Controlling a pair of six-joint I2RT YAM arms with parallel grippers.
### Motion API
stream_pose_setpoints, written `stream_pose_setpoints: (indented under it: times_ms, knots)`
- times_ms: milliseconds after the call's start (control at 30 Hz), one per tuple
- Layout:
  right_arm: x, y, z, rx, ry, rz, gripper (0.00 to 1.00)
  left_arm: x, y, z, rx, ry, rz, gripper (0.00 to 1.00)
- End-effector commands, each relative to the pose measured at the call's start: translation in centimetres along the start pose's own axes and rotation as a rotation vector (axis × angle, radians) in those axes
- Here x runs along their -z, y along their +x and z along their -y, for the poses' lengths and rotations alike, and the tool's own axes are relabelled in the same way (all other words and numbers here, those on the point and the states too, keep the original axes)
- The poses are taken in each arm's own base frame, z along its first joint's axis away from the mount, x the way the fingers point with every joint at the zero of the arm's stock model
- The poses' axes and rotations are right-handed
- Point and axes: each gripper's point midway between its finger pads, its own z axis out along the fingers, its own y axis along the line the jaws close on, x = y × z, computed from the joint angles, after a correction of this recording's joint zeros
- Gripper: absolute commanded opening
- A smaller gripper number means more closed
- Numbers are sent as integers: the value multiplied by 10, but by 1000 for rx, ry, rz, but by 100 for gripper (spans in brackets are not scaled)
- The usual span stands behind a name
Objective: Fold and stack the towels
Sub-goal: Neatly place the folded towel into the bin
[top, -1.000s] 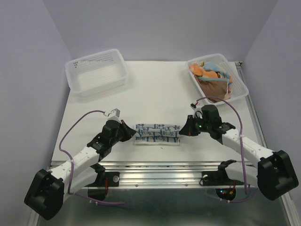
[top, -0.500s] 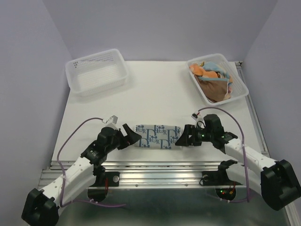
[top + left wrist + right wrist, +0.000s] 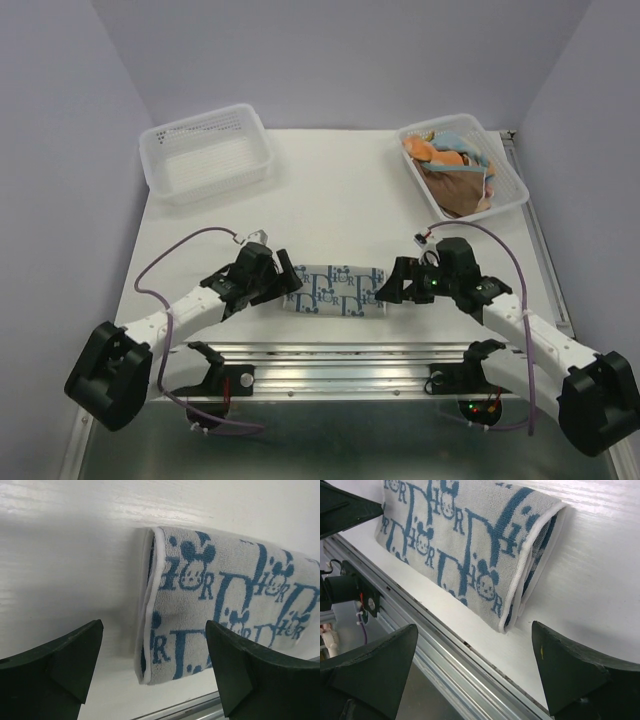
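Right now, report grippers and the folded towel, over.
Left gripper and right gripper open, holding nothing, one at each end of folded blue-and-white printed cloth towel. Crumpled towels heaped in far-right white perforated plastic basket. Nothing blocking.

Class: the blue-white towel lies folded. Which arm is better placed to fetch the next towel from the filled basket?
Right, probably. The basket of loose towels sits far right, on that arm's side, and the right gripper is open and empty. The left gripper would have to reach across.
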Motion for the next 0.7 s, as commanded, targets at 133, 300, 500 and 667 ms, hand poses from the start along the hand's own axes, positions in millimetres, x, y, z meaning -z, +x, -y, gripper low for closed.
stream_pose_setpoints:
  times_ms: [133,300,500,667]
  knots:
    - [4,-26,-2,57,66,48,100,-14,1,7,-119,-56,-5,80]
    - [4,-28,-4,73,56,56,100,-23,17,5,-173,-83,-69,73]
    - [6,-32,-7,86,47,71,100,-37,31,7,-219,-135,-126,53]
    - [8,-32,-11,97,34,74,100,-51,35,16,-271,-169,-143,4]
